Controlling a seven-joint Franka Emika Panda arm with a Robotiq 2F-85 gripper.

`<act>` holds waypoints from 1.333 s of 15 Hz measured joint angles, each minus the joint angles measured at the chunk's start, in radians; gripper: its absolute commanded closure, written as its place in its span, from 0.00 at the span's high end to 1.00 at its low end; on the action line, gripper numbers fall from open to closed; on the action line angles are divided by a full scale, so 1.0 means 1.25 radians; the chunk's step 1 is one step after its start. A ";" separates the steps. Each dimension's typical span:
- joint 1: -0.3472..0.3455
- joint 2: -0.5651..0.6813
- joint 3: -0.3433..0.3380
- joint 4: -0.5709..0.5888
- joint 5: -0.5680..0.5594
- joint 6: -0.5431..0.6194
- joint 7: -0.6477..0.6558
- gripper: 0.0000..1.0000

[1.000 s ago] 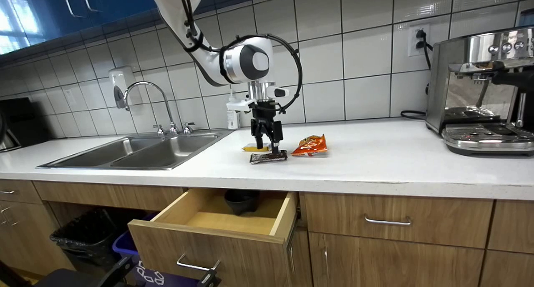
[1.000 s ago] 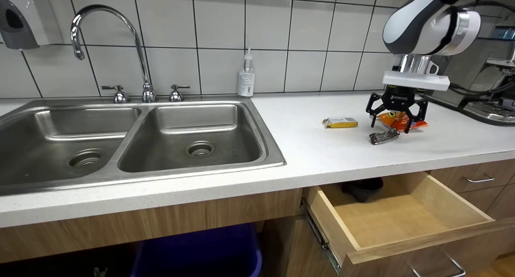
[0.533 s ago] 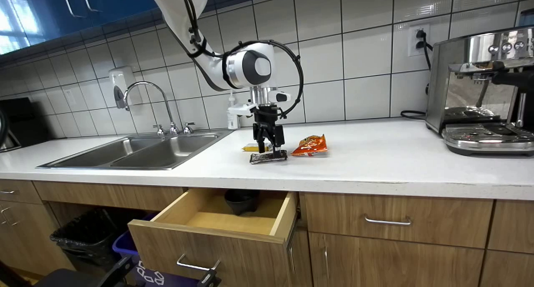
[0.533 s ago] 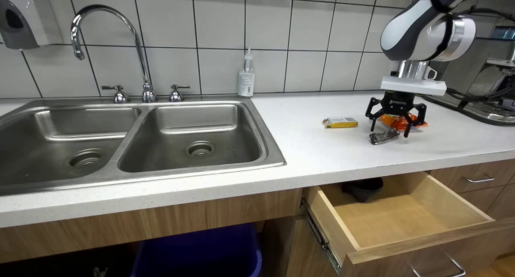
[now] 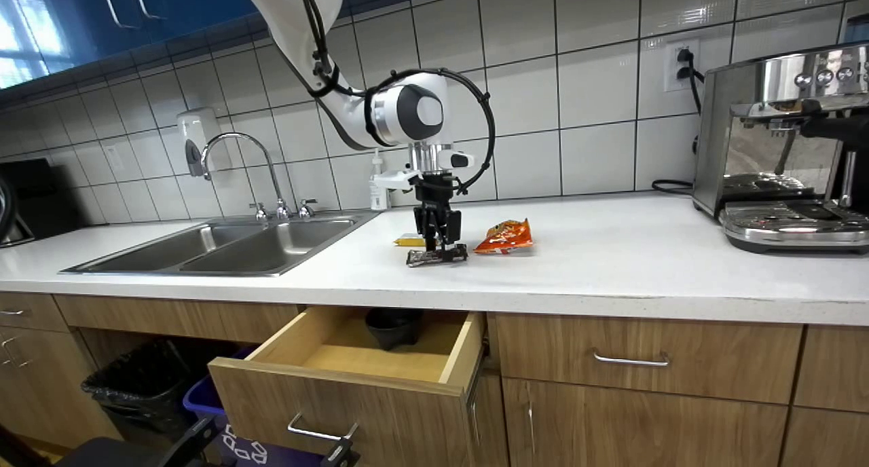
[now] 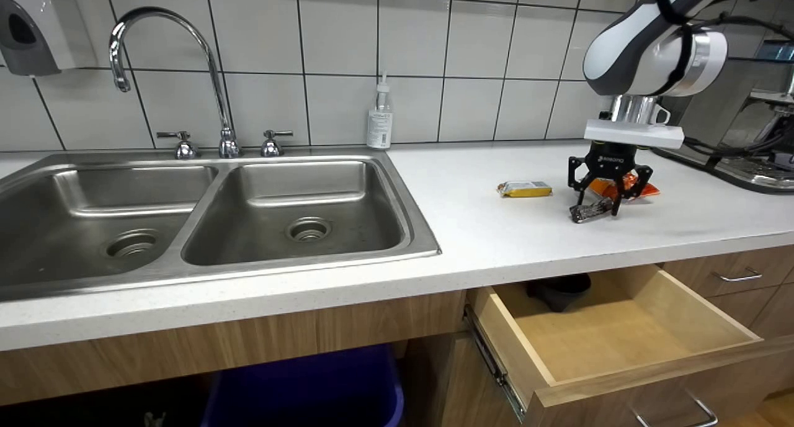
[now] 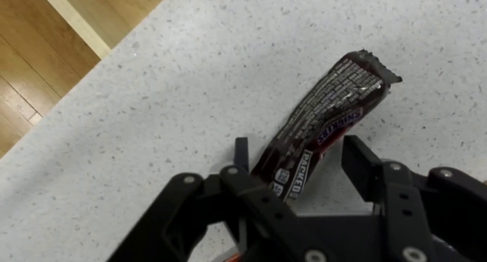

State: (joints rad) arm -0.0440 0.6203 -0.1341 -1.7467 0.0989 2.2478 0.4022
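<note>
A dark brown Snickers bar [image 7: 327, 109] lies on the white speckled counter and also shows in both exterior views [image 5: 421, 257] [image 6: 582, 213]. My gripper [image 7: 296, 139] points down over the bar's near end, with one black finger on each side of it. The fingers are part-way closed, and a gap shows between the bar and the right finger in the wrist view. An orange snack bag [image 5: 506, 236] lies close beside the gripper, partly behind it in an exterior view [image 6: 645, 188]. A yellow-wrapped bar [image 6: 526, 190] lies on the counter a little farther off.
An open wooden drawer [image 5: 333, 413] juts out below the counter with a black cup-like container [image 6: 560, 290] inside. A double steel sink [image 6: 422, 244] with a faucet [image 6: 227, 144], a pump bottle [image 6: 379, 128] and an espresso machine [image 5: 713, 141] stand around. A blue bin [image 6: 304, 390] is underneath.
My gripper has come down to the Snickers bar and shifted slightly. Its fingers have moved closer together around the bar. The bar, bag and drawer have not moved.
</note>
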 measured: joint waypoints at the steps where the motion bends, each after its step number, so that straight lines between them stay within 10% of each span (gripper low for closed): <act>1: 0.000 0.002 0.000 0.003 0.000 -0.005 0.000 0.27; 5: 0.000 0.010 0.000 0.017 0.000 -0.023 0.000 0.01; 20: 0.012 -0.028 0.000 0.001 0.000 -0.027 0.000 0.04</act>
State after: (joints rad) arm -0.0296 0.5855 -0.1343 -1.7450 0.0989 2.2141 0.4022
